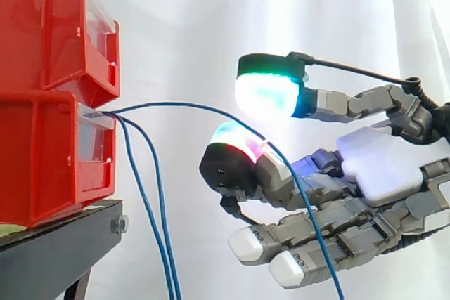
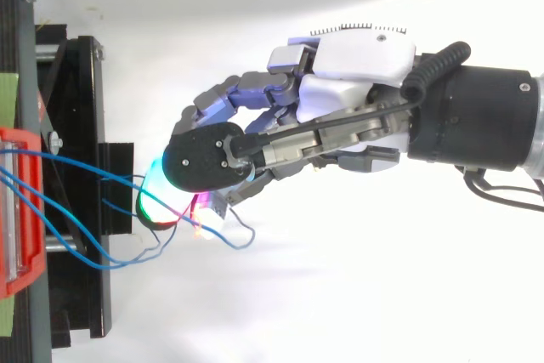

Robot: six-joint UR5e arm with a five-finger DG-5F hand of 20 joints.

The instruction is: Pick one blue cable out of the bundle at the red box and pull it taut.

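Note:
Several thin blue cables (image 1: 144, 173) come out of the lower red box (image 1: 49, 159) at the left. Two of them hang straight down. One blue cable (image 1: 183, 105) arcs right to my hand (image 1: 380, 166), lies across the top of the lower glowing pad (image 1: 235, 156), then drops in front of the lower fingers. The upper green-cyan pad (image 1: 271, 89) sits just above it, with a narrow gap between the two pads. In the top view my hand (image 2: 357, 65) reaches left, and the cable loops (image 2: 242, 240) beside the glowing pads (image 2: 157, 197).
A second red box (image 1: 56, 26) is stacked on the lower one, both on a black stand (image 1: 63, 244). From above, the stand's black frame (image 2: 85, 210) runs along the left edge. A white curtain hangs behind.

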